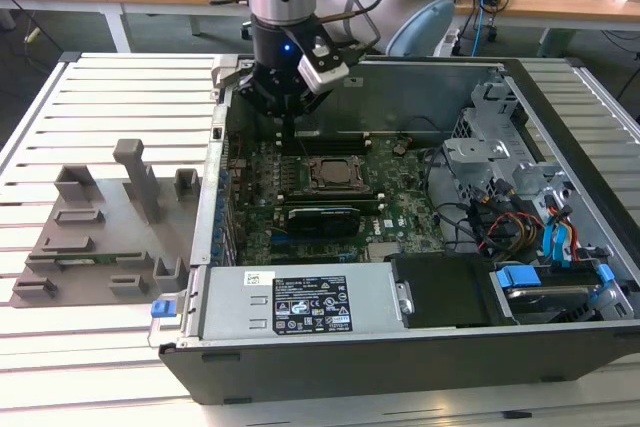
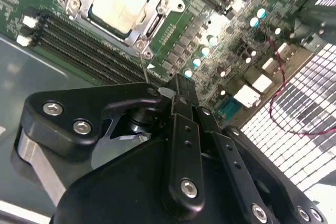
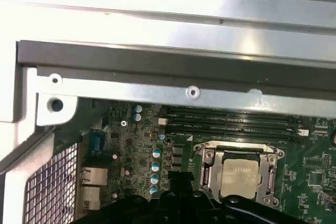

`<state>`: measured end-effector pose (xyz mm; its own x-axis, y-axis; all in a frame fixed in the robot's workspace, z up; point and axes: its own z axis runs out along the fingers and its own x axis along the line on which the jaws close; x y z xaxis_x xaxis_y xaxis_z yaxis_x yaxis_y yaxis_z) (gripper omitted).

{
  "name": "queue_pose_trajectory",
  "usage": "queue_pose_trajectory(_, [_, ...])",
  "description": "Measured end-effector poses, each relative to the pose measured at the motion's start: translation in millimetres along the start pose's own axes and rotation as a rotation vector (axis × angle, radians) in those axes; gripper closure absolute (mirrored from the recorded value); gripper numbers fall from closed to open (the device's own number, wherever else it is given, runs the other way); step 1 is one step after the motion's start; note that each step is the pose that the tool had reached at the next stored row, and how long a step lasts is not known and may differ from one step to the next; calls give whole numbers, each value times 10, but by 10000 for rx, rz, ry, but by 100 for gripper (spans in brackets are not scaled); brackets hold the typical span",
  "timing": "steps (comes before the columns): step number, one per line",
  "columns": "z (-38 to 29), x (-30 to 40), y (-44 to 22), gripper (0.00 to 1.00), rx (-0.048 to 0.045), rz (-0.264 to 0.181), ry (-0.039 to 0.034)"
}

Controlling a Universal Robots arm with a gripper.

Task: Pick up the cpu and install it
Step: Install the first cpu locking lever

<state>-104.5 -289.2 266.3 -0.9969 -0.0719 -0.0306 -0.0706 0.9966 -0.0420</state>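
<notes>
The cpu (image 2: 116, 1) (image 3: 240, 176) (image 1: 331, 173) sits in the socket (image 2: 152, 17) (image 3: 207, 174) (image 1: 309, 175) on the motherboard (image 2: 220, 40) (image 3: 131, 150) (image 1: 395, 202), pale top up, with the metal frame around it on all sides. In both wrist views you see it lying flat and square to the frame.

Your pincer (image 2: 178, 90) (image 1: 288, 127) hangs above the board, beside the socket and apart from the cpu. In the second wrist view the two black fingers (image 2: 181, 129) lie closed flat against each other with nothing between them. A thin wire lever (image 2: 143, 64) rises from the socket corner toward the fingertips; you cannot tell whether it touches them.

RAM slots (image 2: 79, 40) (image 3: 231, 121) run alongside the socket. In the exterior view the arm (image 1: 282, 7) comes down into the open computer case (image 1: 400, 347), near its wall on the exterior view's left. A black card (image 1: 322, 219) lies just in front of the socket. The power supply (image 1: 300, 302) lies along the case's near edge. A drive cage (image 1: 500, 137) and blue cables (image 1: 555, 237) fill the exterior view's right.

Outside the case, on the slatted worktop (image 1: 90, 347), the grey fixture (image 1: 110, 237) stands at the exterior view's left, well apart from the pincer.
</notes>
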Motion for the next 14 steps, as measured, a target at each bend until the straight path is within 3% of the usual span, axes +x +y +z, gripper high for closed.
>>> queue_pose_trajectory(9, [28,20,154,89,2,2,1])
queue_pose_trajectory(14, [42,-3,154,89,1,2,2])
